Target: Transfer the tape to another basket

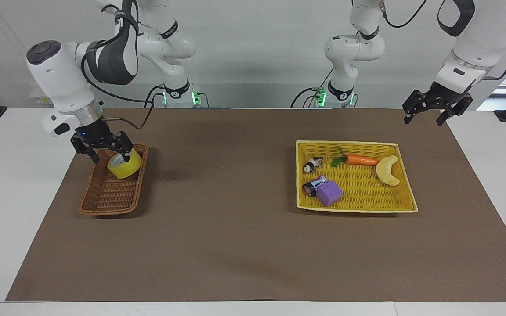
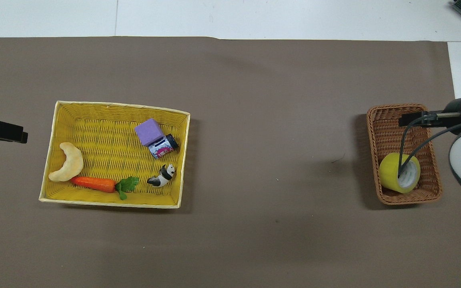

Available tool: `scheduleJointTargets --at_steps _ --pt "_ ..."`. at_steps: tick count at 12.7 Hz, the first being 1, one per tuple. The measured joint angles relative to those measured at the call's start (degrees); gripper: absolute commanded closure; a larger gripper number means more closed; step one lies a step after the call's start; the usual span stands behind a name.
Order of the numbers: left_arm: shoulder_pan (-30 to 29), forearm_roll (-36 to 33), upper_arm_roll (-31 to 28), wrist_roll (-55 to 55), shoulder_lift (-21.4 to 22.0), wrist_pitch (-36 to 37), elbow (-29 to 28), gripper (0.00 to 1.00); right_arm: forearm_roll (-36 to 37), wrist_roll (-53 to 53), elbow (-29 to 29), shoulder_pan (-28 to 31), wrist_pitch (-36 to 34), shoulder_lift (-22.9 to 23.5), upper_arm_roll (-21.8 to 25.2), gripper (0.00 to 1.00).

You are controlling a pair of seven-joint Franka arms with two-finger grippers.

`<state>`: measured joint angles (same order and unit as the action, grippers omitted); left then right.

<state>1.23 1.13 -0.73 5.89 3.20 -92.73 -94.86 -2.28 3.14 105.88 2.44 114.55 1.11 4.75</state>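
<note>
Above basket (image 1: 111,193), right pincer (image 1: 102,147) splayed.

No legible text — labels, nos. — anywhere.

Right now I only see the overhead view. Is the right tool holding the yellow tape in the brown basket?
Observer: No. The facing view shows the right tool open, not clamped on the tape.
Operator: Is the tape lying flat?
Observer: No. It sits tilted in the basket, leaning on the wall and poking above the rim.
Operator: What about the left tool?
Observer: The left tool is open and waits up in the air, over the mat's edge by the yellow tray.
</note>
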Motion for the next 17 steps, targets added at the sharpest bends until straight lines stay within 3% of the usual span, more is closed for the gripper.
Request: scheduleJointTargets --at_steps 4,7,12,17 --pt "0.0 0.0 0.0 0.0 0.0 0.0 0.0 0.0 2.1 -14.6 -1.5 -2.5 -12.7 -6.5 -1.8 0.0" --pt "0.0 0.0 0.0 0.0 0.0 0.1 0.0 0.0 2.2 -23.4 -1.7 -8.0 -17.0 -10.4 -2.7 0.0" --pt "0.0 0.0 0.0 0.0 0.0 0.1 0.0 0.0 2.2 -20.5 -11.8 -7.2 -27.9 -12.0 -0.6 0.0" --pt "0.0 0.0 0.0 0.0 0.0 0.1 0.0 0.0 1.9 -19.0 -9.9 -6.6 -28.6 -11.0 0.2 0.0"
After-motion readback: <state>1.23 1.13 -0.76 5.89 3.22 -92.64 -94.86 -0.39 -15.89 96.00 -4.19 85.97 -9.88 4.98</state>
